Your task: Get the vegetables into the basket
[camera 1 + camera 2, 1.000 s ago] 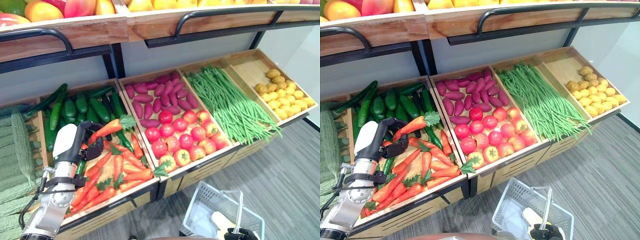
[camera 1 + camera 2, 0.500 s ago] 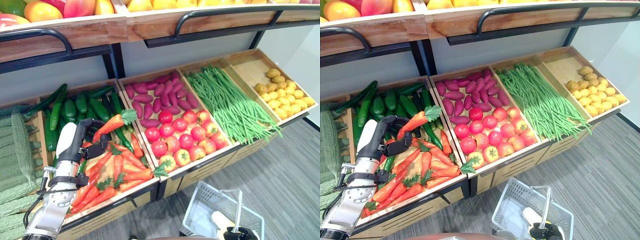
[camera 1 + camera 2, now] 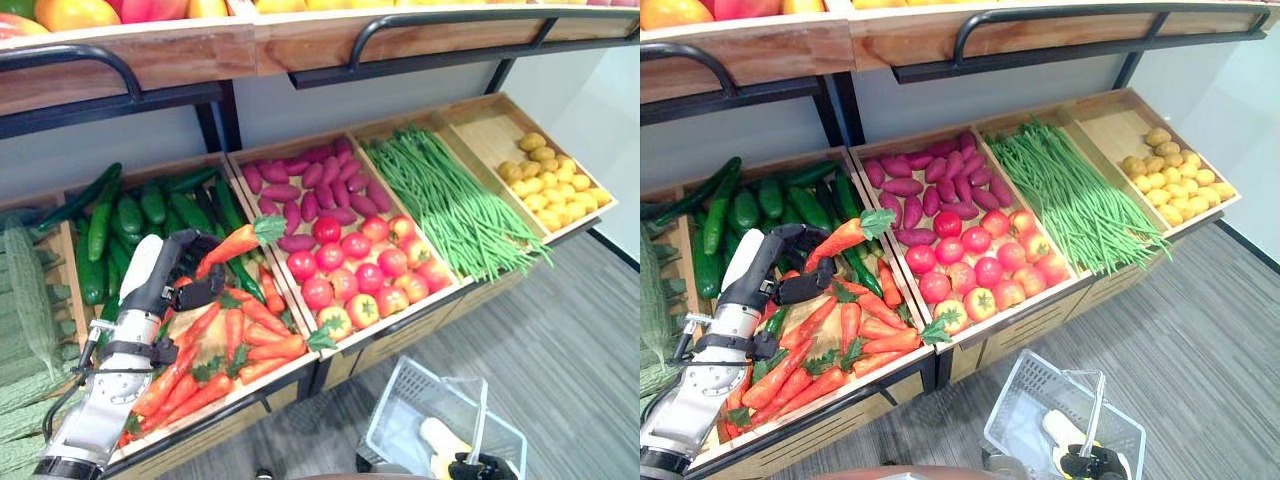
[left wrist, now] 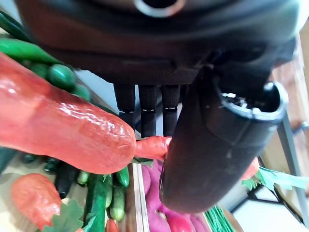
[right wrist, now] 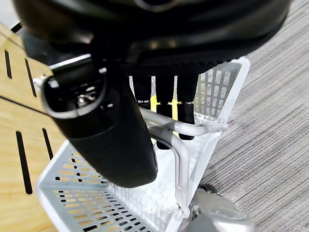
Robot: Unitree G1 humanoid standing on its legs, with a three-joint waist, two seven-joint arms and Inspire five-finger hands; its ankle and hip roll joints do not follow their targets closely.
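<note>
Wooden bins stand in a row on a sloped market shelf (image 3: 330, 345) above a grey striped floor (image 3: 580, 340). One bin holds cucumbers (image 3: 128, 215) at the back and a heap of carrots (image 3: 225, 350) in front; the next has purple sweet potatoes (image 3: 300, 185) over tomatoes (image 3: 365, 275); then come green beans (image 3: 455, 205) and small potatoes (image 3: 555, 185). The left hand (image 3: 780, 275) has its fingers curled around one carrot (image 3: 840, 238), which hangs over the heap, leaves toward the sweet potatoes. Compared with a second ago, this carrot is raised a little higher off the pile. The white basket (image 3: 1025, 415) stands low near the floor; the right hand (image 5: 159, 96) closes its fingers on the handle (image 5: 181, 159), and something pale, perhaps a vegetable, lies inside.
</note>
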